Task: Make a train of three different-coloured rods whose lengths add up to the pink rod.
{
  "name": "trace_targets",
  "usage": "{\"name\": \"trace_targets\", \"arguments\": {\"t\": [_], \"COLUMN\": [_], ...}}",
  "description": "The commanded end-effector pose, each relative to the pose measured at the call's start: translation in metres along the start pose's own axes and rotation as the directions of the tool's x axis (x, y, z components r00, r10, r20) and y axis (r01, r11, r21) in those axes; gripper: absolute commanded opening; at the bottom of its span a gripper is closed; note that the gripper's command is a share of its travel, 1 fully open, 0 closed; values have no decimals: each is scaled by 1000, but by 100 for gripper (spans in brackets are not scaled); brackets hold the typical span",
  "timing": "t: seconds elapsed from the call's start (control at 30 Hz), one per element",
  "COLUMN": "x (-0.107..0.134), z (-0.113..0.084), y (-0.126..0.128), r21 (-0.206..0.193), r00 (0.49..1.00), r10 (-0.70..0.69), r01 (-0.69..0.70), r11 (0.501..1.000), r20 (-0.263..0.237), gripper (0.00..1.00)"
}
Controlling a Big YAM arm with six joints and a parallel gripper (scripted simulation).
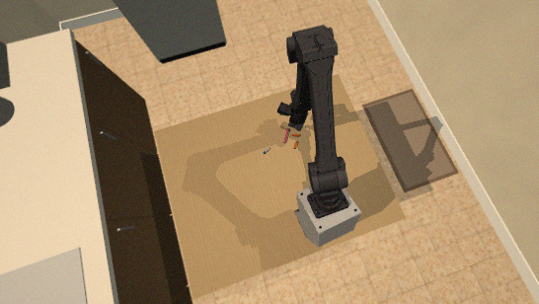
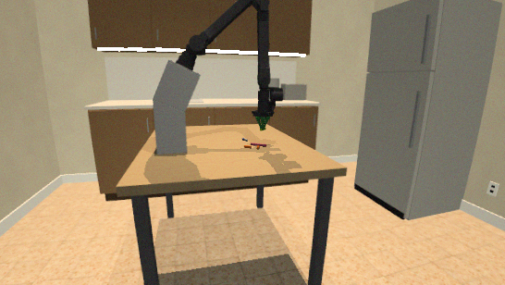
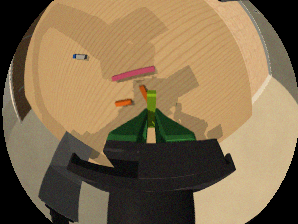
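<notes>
My gripper (image 3: 151, 112) (image 1: 295, 123) (image 2: 262, 125) has green fingers and is shut on a short lime rod (image 3: 152, 103), which it holds above the table. Below it lies the pink rod (image 3: 135, 74) (image 1: 286, 136) (image 2: 260, 144), flat on the table. One small orange rod (image 3: 123, 103) (image 1: 295, 145) (image 2: 248, 146) lies close to the pink rod. Another orange rod (image 3: 144, 90) (image 1: 296, 134) lies just by the lime rod's far tip. A short grey rod (image 3: 80, 56) (image 1: 267, 151) (image 2: 244, 139) lies apart, to the left in the wrist view.
The wooden table (image 1: 222, 197) (image 2: 222, 171) carries the arm's grey base (image 1: 328, 217) (image 2: 173, 111) near one edge. A fridge (image 2: 425, 106) stands to the right and a kitchen counter (image 2: 116, 105) runs behind the table.
</notes>
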State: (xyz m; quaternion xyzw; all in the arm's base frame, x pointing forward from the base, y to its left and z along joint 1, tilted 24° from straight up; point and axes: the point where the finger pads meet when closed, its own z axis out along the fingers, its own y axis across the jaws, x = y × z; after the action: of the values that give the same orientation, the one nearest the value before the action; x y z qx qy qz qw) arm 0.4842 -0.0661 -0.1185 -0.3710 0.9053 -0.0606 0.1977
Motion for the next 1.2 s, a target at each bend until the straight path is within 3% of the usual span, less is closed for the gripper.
{"name": "trace_targets", "arguments": {"t": [0.0, 0.03, 0.2, 0.23, 0.43, 0.47, 0.7, 0.73, 0.93, 0.97, 1.0, 1.17], "x": [-16, -22, -21, -30, -24, -37, -33, -45, -43, -39, -52, -52], "z": [-8, -10, -5, -9, -6, -9, -5, -9, -5, -5, -9, -5], "y": [-8, 3, 4, 14, 7, 25, 22, 37, 40, 30, 49, 51], "r21": [33, 36, 27, 36, 38, 37, 32, 38, 27, 36, 38, 30], "r00": [998, 987, 987, 964, 969, 928, 932, 879, 879, 888, 818, 818], "r10": [-62, -159, -158, -264, -247, -371, -361, -477, -476, -460, -576, -576], "r01": [61, 158, 158, 263, 247, 370, 361, 476, 476, 459, 575, 575], "r11": [998, 987, 987, 964, 968, 928, 932, 879, 879, 888, 817, 818], "r20": [28, 23, 21, 20, 15, 16, 12, 12, 13, 6, 9, 11], "gripper": [4, 4, 4, 4, 4, 4, 4, 4, 4, 4, 4, 4]}}
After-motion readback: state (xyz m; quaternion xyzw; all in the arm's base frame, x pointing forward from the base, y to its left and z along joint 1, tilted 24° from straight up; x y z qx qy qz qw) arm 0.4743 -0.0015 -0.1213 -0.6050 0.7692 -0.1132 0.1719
